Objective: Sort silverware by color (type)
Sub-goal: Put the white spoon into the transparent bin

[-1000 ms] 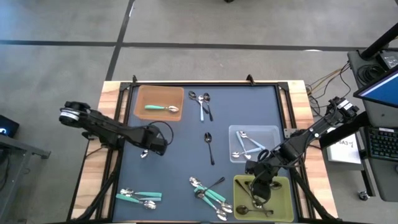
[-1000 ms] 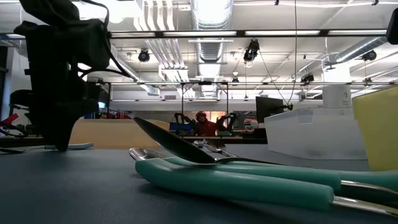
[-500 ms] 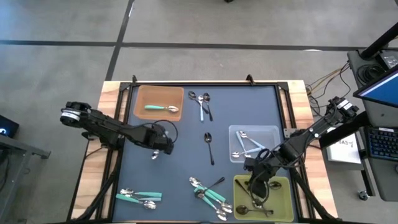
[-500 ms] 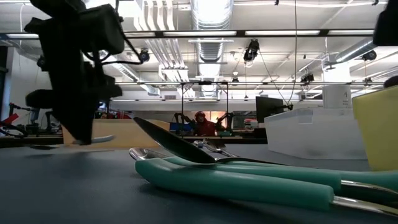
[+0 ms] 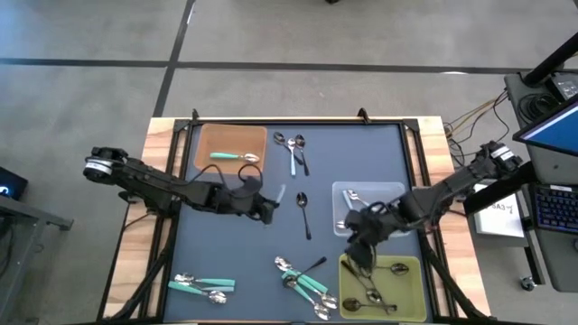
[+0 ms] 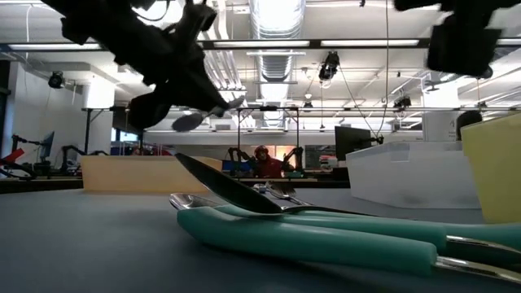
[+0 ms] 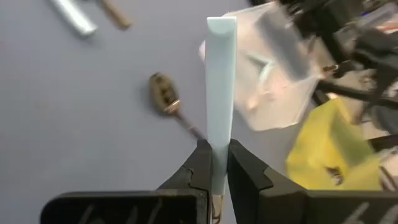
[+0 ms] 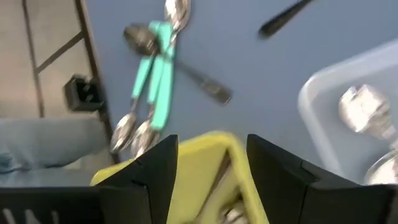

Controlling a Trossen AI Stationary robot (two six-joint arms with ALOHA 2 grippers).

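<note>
My left gripper (image 7: 215,163) had clamped a light-blue-handled spoon (image 7: 221,81) and lifted it off the mat toward mid-table, so it looked bound for the clear bin (image 5: 368,206). My right gripper (image 8: 211,163), fingers part open and empty, had moved level from over the yellow bin (image 5: 381,280) toward the clear bin. Beyond sat 3 bins: the brown bin (image 5: 231,147) held 1 teal spoon.

The floor (image 5: 271,36) around the table is grey, with dark lines crossing it. The table (image 5: 163,135) has a pale wooden edge and a dark blue top. Off to one side stands a desk with a keyboard (image 5: 553,206), a blue screen (image 5: 553,135) and some cables (image 5: 470,117).

Looking across the table, the room is big and bright. Long lights (image 6: 383,43) and silver pipes (image 6: 273,20) run along the ceiling. A black monitor (image 6: 352,140) sits far back. Something red (image 6: 264,155) shows in the middle, maybe a person, but it is too far to tell.
</note>
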